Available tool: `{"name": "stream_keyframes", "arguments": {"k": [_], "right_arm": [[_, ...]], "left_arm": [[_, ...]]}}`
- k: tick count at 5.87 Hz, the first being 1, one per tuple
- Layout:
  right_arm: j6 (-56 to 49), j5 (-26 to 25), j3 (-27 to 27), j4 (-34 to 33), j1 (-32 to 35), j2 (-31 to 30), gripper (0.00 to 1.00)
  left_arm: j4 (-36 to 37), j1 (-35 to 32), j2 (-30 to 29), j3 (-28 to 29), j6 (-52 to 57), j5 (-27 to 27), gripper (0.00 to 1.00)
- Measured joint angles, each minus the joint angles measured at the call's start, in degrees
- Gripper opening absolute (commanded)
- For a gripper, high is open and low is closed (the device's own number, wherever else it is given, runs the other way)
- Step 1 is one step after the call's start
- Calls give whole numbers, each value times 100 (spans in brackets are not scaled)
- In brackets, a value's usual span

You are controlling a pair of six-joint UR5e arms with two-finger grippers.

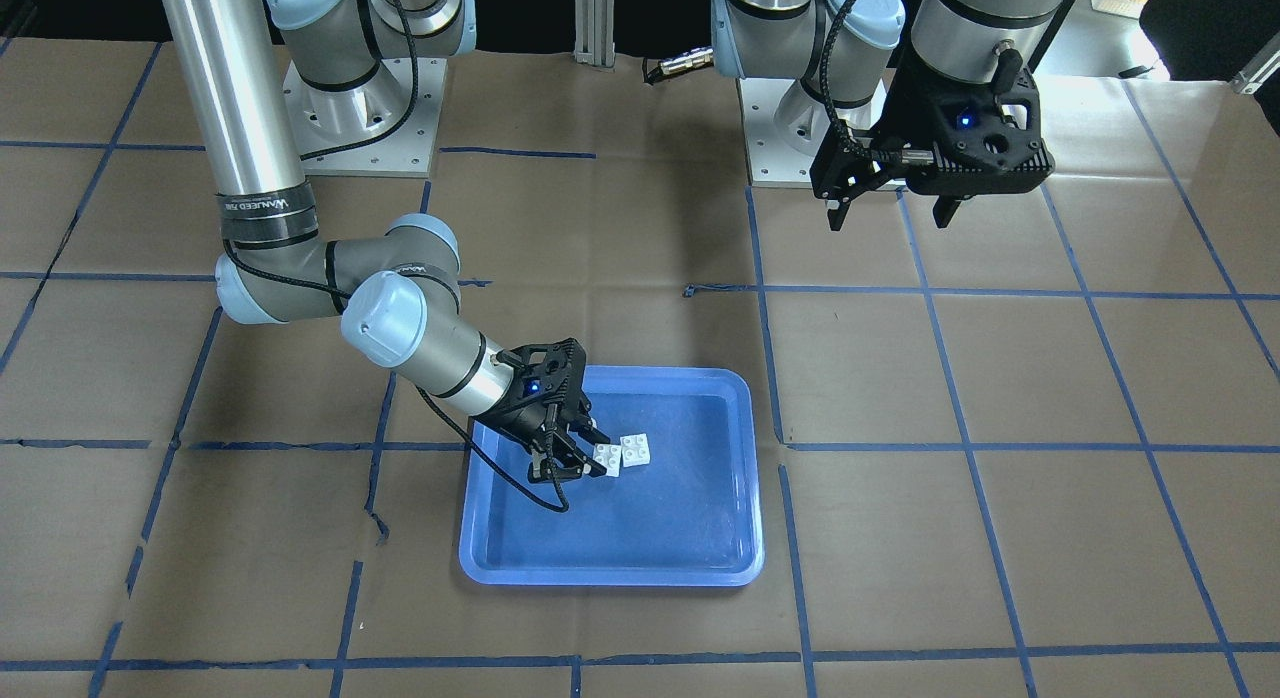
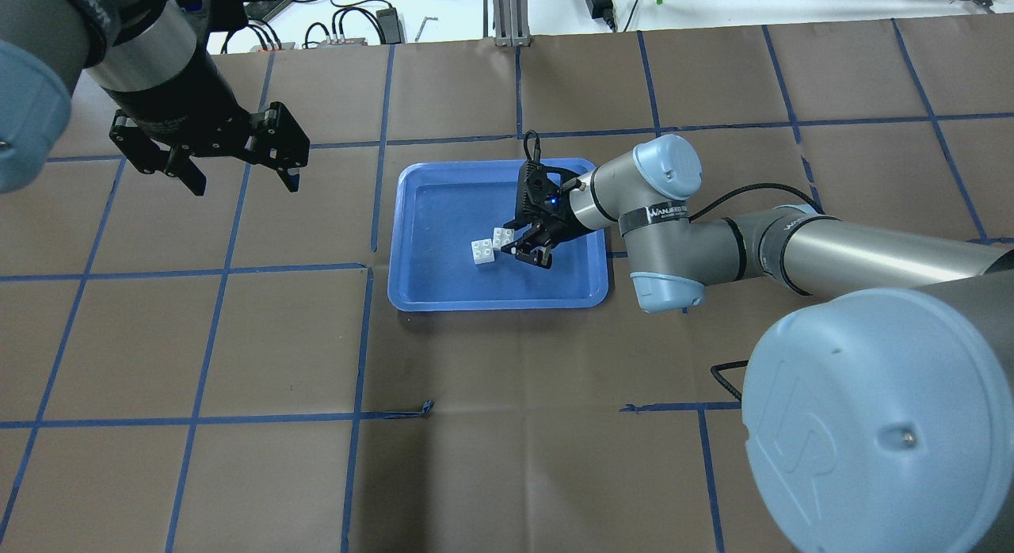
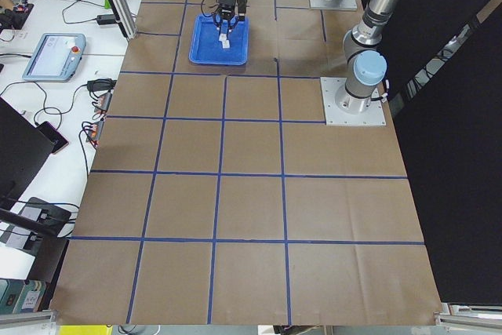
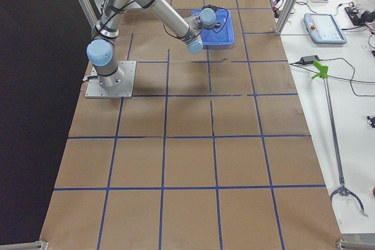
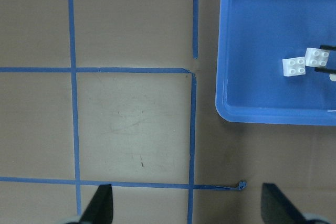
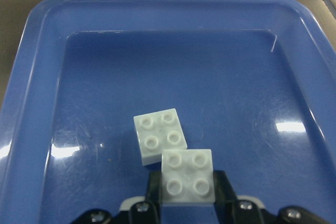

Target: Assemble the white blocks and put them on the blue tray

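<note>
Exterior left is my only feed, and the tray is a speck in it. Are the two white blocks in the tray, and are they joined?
Observer: Both are inside the blue tray. The near block overlaps one corner of the far block, so they are offset rather than stacked square. I cannot tell whether they are locked together.
Operator: Is the right gripper holding either?
Observer: The right gripper has a finger against each side of the near block and looks clamped on it.
Operator: And the left gripper?
Observer: The left gripper hangs open and empty over the brown table, off to the tray's side.
</note>
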Motion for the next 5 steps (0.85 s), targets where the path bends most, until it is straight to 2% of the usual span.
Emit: {"name": "stream_keyframes", "arguments": {"k": [5], "right_arm": [[-71,9,1,41,27,-1,26]], "left_arm": [[3,-2,-1,-2,-17,5,99]]}}
